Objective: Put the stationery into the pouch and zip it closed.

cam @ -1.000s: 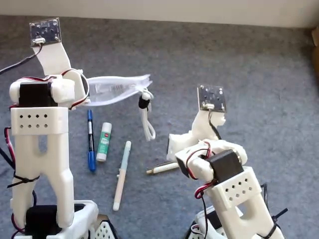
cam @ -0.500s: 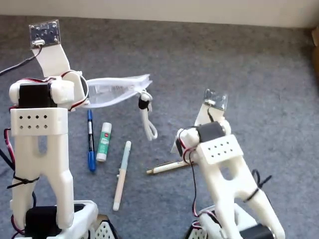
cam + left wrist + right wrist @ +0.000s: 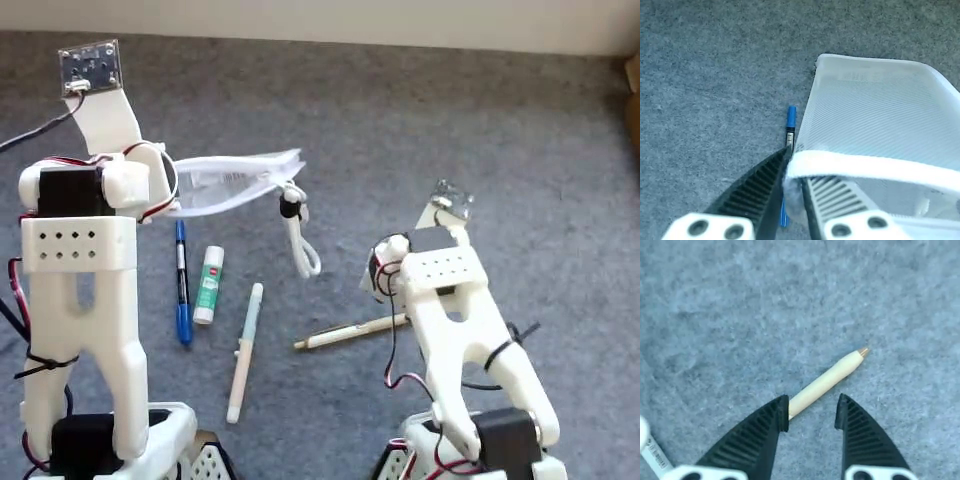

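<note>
The left pincer (image 3: pixel 794 162) clamps the mesh pouch (image 3: pixel 875 120) rim; the right pincer (image 3: pixel 811 412), parted, hangs over the cream pen (image 3: pixel 827 381).

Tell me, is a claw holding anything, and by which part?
The left claw pinches the pouch by its white edge band. The right claw is open over the cream pen, holding nothing.

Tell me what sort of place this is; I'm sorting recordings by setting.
Probably a robot practice bench: a grey felt-like mat, two white arms side by side, and a blue pen and glue stick lying near the mesh pouch in the left pincer.
</note>
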Controlling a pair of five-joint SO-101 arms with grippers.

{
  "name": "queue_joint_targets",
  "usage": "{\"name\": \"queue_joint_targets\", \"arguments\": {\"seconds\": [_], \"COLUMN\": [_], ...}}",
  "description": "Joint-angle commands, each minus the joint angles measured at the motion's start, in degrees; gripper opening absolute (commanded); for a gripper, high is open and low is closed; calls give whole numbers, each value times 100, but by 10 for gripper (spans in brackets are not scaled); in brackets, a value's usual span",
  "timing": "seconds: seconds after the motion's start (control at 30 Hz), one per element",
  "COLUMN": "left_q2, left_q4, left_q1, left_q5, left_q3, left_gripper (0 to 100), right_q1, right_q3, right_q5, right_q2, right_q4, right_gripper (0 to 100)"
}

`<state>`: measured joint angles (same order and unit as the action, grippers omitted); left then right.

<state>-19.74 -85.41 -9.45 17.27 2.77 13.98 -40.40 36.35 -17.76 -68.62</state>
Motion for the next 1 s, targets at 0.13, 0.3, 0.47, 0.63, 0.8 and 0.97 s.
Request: {"name": "queue_joint_targets", "arguments": {"seconds": [0.13,0.3,0.47,0.63,0.8,0.97], "left_q2": [-22,-22,-22,-22,-22,-22], "left_q4": [44,44,44,44,35,0], "left_q1": [-57,-57,-57,-57,-57,-57], "left_q5": [62,62,62,62,62,62], "left_q3": [92,145,145,145,145,145], "left_gripper": [7,7,7,7,7,7], "right_q1": [-277,-549,-567,-567,-567,-558], "right_q3": [84,84,84,92,92,101], "right_q5": [53,18,18,18,18,9], "right_q2": [444,804,1138,1385,1604,1692], "right_q4": [119,330,716,760,760,884], "right_gripper": [153,153,149,149,148,70]}}
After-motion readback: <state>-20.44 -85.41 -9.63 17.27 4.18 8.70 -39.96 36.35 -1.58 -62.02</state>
